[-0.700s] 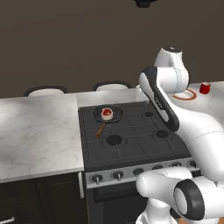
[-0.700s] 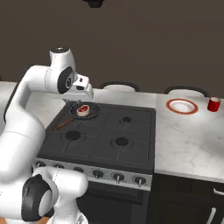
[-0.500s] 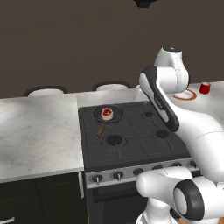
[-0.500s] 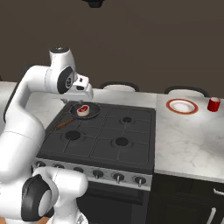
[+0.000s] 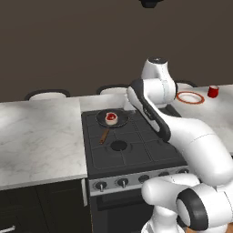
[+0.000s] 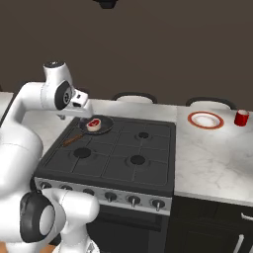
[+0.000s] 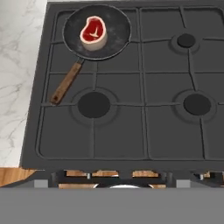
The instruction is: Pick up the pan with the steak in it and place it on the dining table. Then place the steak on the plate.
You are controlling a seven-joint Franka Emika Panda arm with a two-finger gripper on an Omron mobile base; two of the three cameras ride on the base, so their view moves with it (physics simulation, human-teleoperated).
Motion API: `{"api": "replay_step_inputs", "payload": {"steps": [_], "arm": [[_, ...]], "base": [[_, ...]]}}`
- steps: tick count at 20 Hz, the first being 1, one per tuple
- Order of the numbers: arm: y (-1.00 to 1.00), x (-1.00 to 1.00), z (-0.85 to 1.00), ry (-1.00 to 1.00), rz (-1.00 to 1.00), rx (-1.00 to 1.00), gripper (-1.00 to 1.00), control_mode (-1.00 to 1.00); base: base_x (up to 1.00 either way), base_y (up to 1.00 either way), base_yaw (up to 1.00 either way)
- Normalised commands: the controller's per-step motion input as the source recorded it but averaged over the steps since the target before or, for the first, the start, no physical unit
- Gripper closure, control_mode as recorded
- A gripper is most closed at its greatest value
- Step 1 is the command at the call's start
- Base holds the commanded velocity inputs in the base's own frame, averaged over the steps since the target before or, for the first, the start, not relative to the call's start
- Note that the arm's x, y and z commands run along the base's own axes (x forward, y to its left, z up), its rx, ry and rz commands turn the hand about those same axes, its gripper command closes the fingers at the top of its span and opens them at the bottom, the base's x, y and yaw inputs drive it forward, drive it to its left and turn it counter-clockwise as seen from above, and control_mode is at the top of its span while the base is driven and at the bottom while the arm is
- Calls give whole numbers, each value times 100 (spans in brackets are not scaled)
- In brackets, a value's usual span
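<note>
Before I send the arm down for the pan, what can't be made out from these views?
- Gripper: right base view, too small to read the jaws; left base view, the arm's own links cover it.
- Pan contact with the burner beneath: hand view, the pan covers it.
- Steak underside: hidden by the meat itself.
- Plate and red cup: too small for surface detail.
- Stove knobs: settings too small to read.

Black four-burner gas stove (image 7: 144, 100) sits directly below the end effector, knob row (image 6: 133, 200) on its near edge. Red cup (image 6: 241, 118) far off to its right on marble counter (image 6: 212, 158). More marble counter (image 5: 36, 136) left.
</note>
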Motion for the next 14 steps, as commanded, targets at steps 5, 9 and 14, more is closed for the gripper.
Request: {"api": "replay_step_inputs", "payload": {"steps": [5,9,14], "arm": [[64,24,-46,1,-10,2,-100,-100],[46,26,-44,3,-9,2,-100,-100],[27,22,-44,5,-8,4,-100,-100]], "base": [[0,0,0],[0,0,0],[0,0,0]]}}
